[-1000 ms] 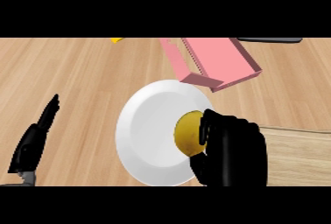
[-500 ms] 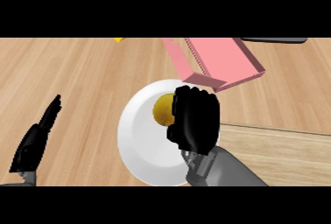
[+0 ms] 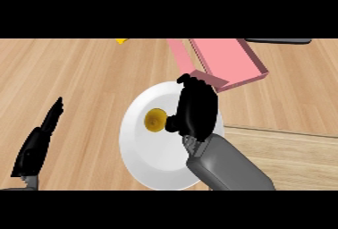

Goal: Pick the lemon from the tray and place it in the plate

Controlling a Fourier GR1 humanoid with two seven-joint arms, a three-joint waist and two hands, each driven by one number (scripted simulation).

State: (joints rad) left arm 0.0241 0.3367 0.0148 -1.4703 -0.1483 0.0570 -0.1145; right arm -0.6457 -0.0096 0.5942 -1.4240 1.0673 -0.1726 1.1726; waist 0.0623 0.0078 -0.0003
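The lemon (image 3: 156, 120) lies on the white plate (image 3: 148, 165), left of its middle, and the right hand (image 3: 195, 109) sits over the plate just beside it. The thumb is close against the fruit's right side, but whether it touches cannot be told; the fingers (image 3: 198, 85) stretch up toward the pink tray (image 3: 228, 60), away from the lemon, so they look apart and clamped on nothing. To my eye the placing is as good as done and what remains is a clean release. Doing it well means lifting the hand straight up off the plate rather than sweeping sideways, since a brush from the thumb could roll the lemon toward the rim. The wrist should also clear the tray's near corner, which lies just beside the fingertips. The left hand (image 3: 38, 143) rests open near the left edge of the table (image 3: 73, 76), well apart from the plate, and needs no part in this.
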